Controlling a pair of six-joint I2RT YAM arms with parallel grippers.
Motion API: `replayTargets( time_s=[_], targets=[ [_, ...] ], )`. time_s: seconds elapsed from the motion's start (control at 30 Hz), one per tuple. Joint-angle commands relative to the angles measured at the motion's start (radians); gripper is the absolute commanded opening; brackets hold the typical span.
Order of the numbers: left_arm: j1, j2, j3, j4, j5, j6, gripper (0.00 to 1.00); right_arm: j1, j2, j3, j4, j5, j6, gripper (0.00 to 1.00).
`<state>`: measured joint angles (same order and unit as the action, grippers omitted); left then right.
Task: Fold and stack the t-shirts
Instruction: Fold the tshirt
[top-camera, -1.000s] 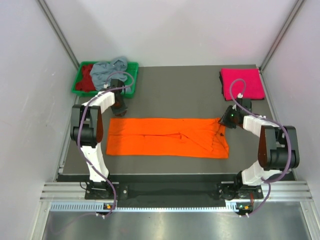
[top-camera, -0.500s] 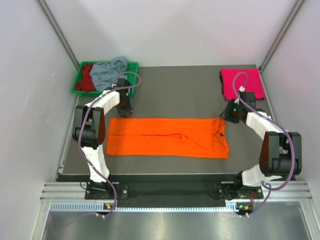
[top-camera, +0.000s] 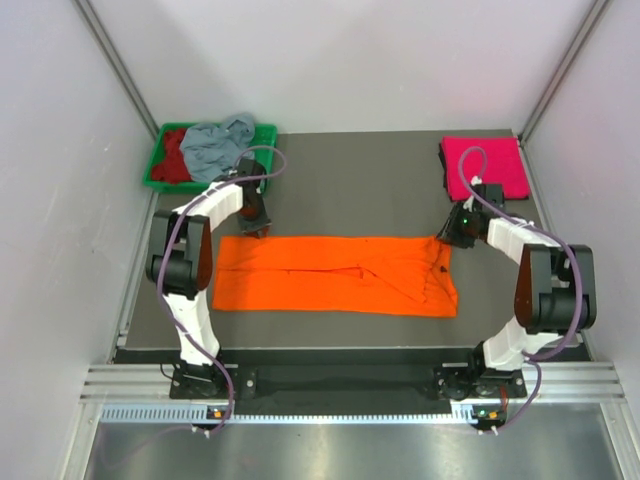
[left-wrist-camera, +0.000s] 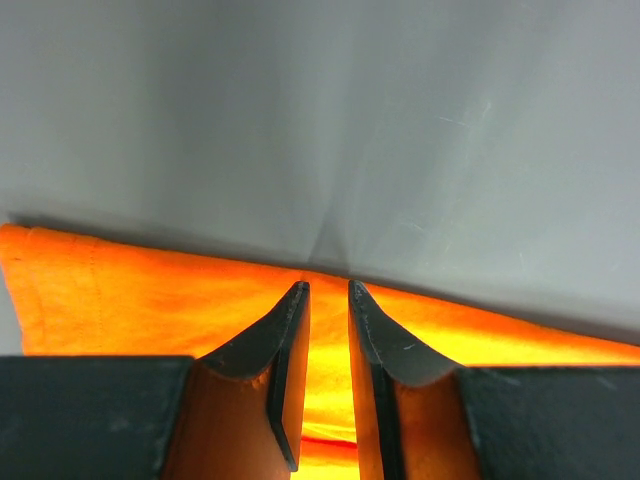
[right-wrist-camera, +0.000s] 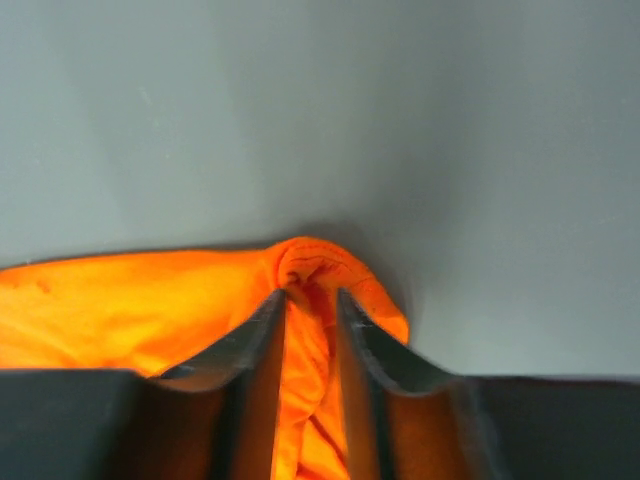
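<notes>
one by one went through the t-shirts. found the orange t-shirt (top-camera: 330, 275) spread flat as a long band across the middle of the desk (top-camera: 350, 180), with its sides already folded in. found the pink t-shirt (top-camera: 485, 167) folded at the far right corner, well apart from the orange one. saw the grey-blue t-shirt (top-camera: 215, 140) heaped over the dark red t-shirt (top-camera: 175, 158) inside the green tray (top-camera: 266, 131) at the far left corner. located the left gripper (top-camera: 256, 226) low at the far edge of the orange cloth, near its left end. noted there jaws nearly together with orange in the narrow gap, but could not tell whether clenched on cloth or only resting over it. located the right gripper (top-camera: 448, 238) at the far right corner of the same shirt. noted there jaws slightly apart, still closing at a raised hump of orange cloth.
</notes>
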<state>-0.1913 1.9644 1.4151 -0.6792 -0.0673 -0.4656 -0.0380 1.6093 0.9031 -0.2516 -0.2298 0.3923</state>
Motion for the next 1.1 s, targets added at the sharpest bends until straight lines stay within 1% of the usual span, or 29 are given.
replayTargets(
  time_s=[0.0, 0.03, 0.07, 0.13, 0.17, 0.2, 0.4, 0.63, 0.77, 0.8, 0.87, 0.9, 0.97, 1.0, 1.03, 1.07],
  targets=[
    [0.001, 0.019, -0.018, 0.01, -0.025, -0.008, 0.27, -0.013, 0.027, 0.0, 0.07, 0.024, -0.007, 0.23],
    [0.001, 0.028, -0.024, 0.007, -0.034, -0.01, 0.27, -0.013, 0.035, -0.006, 0.078, 0.052, 0.003, 0.14],
    [0.001, 0.033, -0.036, 0.004, -0.048, -0.011, 0.27, -0.014, 0.037, -0.026, 0.101, 0.066, 0.011, 0.09],
    [0.001, 0.043, -0.06, 0.001, -0.104, -0.008, 0.27, -0.019, 0.04, -0.047, 0.126, 0.084, 0.032, 0.02],
    [0.003, 0.048, -0.067, -0.002, -0.124, -0.005, 0.27, -0.026, 0.041, -0.065, 0.155, 0.084, 0.042, 0.01],
    [0.004, 0.053, -0.071, -0.003, -0.159, -0.005, 0.27, -0.03, 0.046, -0.075, 0.166, 0.081, 0.048, 0.0],
    [0.01, 0.082, -0.068, -0.006, -0.209, -0.016, 0.26, -0.054, 0.063, -0.104, 0.225, 0.06, 0.077, 0.0],
    [0.042, 0.1, -0.05, -0.013, -0.213, -0.027, 0.26, -0.071, 0.096, -0.09, 0.244, 0.057, 0.086, 0.0],
    [0.05, 0.085, -0.019, -0.029, -0.181, -0.016, 0.26, -0.071, 0.12, -0.053, 0.244, 0.026, 0.088, 0.0],
    [0.05, 0.074, -0.015, -0.028, -0.166, -0.012, 0.26, -0.071, 0.109, -0.049, 0.239, 0.011, 0.085, 0.01],
    [0.047, 0.03, -0.005, -0.028, -0.146, 0.005, 0.27, -0.069, 0.084, -0.044, 0.203, 0.001, 0.077, 0.09],
    [0.046, -0.008, -0.001, -0.028, -0.126, 0.008, 0.28, -0.069, 0.052, -0.038, 0.177, 0.012, 0.065, 0.14],
    [0.036, -0.045, 0.015, -0.031, -0.097, 0.024, 0.28, -0.068, 0.018, -0.011, 0.082, 0.026, 0.046, 0.2],
    [0.03, -0.064, 0.021, -0.033, -0.059, 0.031, 0.29, -0.069, -0.012, 0.002, 0.043, 0.043, 0.027, 0.23],
    [0.026, -0.102, 0.025, -0.033, -0.037, 0.045, 0.29, -0.069, -0.029, 0.026, -0.024, 0.052, 0.019, 0.28],
    [0.009, -0.12, 0.024, -0.031, -0.017, 0.053, 0.29, -0.068, -0.047, 0.037, -0.053, 0.061, 0.011, 0.3]
  ],
)
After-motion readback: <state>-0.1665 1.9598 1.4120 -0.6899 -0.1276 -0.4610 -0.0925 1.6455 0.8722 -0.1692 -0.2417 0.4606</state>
